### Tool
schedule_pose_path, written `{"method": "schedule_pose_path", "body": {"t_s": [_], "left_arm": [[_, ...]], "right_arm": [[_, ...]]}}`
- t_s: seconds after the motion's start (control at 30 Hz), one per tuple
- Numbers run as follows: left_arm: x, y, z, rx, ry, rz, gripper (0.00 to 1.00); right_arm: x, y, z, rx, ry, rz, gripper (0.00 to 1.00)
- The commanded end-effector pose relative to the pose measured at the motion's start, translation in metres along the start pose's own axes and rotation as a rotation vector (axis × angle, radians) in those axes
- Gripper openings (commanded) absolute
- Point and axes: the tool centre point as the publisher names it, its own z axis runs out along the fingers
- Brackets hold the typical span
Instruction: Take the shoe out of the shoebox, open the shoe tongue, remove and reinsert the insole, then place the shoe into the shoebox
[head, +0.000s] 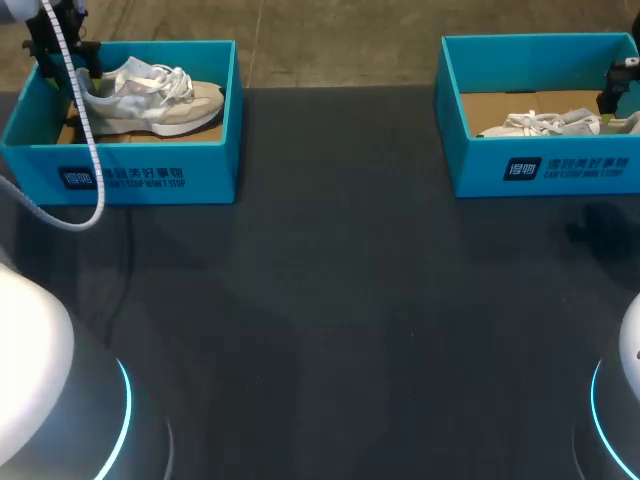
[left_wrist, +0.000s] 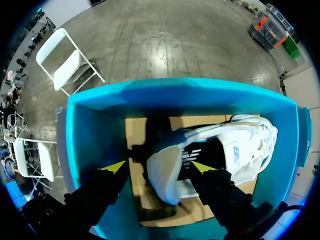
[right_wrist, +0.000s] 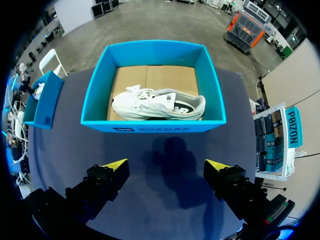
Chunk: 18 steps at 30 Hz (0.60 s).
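Shoeboxes stand at the two far corners of the desk (head: 340, 330), both teal and open at the top, each with a pale shoe on its cardboard floor.

The left box (head: 150, 178) is where the work is. The left tool (left_wrist: 158, 167) sits inside it at the heel end of the left shoe (left_wrist: 235, 145), fingers spread with the heel collar between them. Neither yellow tip can be seen pressing on the shoe, so I judge the tool to be straddling the heel rather than pinching it. That placement suits the first step. The heel is probably the stiffest part and lies clear of the laces, so closing there should give a firm hold for lifting the shoe out over the wall. The toe points along the box toward the desk's middle. The heel lies well short of the outer end wall, which seems to leave the outer finger enough room.

The right box (head: 540, 165) holds the right shoe (right_wrist: 157, 104), lying lengthwise and untouched. The right tool (right_wrist: 169, 167) hangs above the desk with that box ahead of its fingers, which are wide apart and hold nothing. It is likely parked there to keep out of the way. No step of the task looks done yet, as the left shoe is not out of its box.
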Motion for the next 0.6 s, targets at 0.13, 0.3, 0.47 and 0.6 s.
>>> {"method": "schedule_pose_path", "body": {"t_s": [0.13,0.3,0.47,0.6], "left_arm": [[-0.002,-0.004,0.018,-0.053,0.008,-0.006,0.77],[0.001,0.002,0.026,-0.068,0.014,-0.008,0.69],[-0.001,0.003,0.032,-0.077,0.013,-0.013,0.64],[-0.003,0.003,0.033,-0.08,0.011,-0.014,0.49]], "right_arm": [[0.0,-0.001,0.0,-0.002,-0.001,0.0,1.0],[0.0,-0.001,0.0,-0.002,-0.001,0.0,1.0],[0.0,-0.001,0.0,-0.002,-0.001,0.0,1.0],[0.0,-0.001,0.0,-0.002,-0.001,0.0,1.0]]}}
